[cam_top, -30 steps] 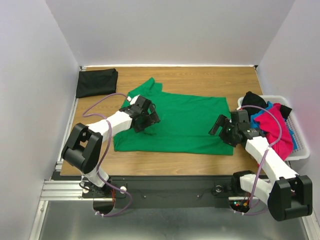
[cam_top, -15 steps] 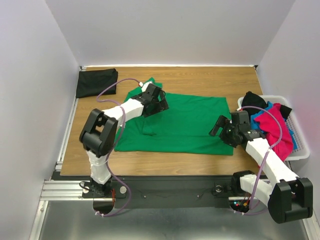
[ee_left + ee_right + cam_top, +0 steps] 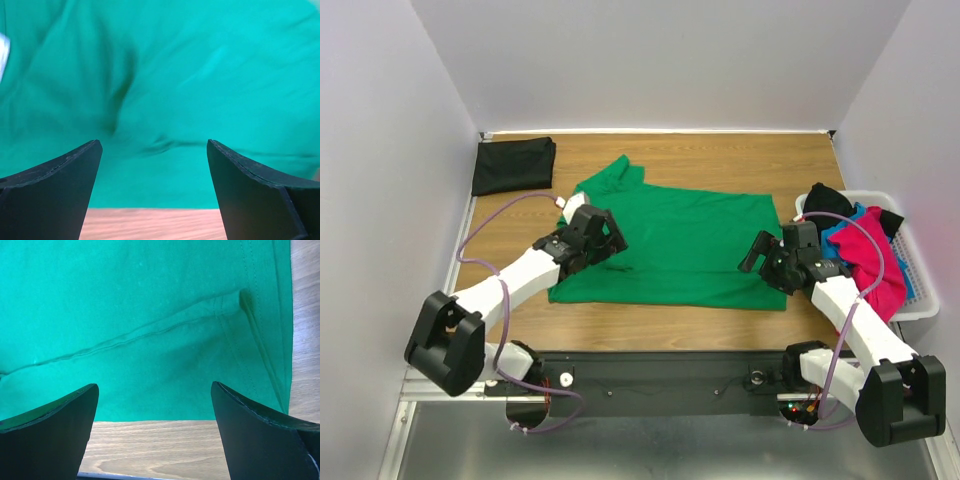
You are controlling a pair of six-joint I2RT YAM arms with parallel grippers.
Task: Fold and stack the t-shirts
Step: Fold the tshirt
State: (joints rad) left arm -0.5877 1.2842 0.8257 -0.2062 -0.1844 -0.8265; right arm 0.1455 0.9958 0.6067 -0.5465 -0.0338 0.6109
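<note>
1 green tee (image 3: 690,245) flat, 1 black tee (image 3: 513,165) folded; L gripper (image 3: 608,238) & R gripper (image 3: 756,254) (2 total) wide apart, empty.

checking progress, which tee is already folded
The black cloth t-shirt, far left corner; the green tee lies spread open, others heaped in the white plastic basket.

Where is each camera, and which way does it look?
Top: above and behind the arms, looking down on the table, green t-shirt and basket; both arms show.
Left wrist: on the left arm, looking down at the shirt's rumpled cloth; the open left pincer shows.
Right wrist: on the right arm, looking down at the shirt's hem; the open right pincer shows.
Shared: all three see the green t-shirt and the table.
</note>
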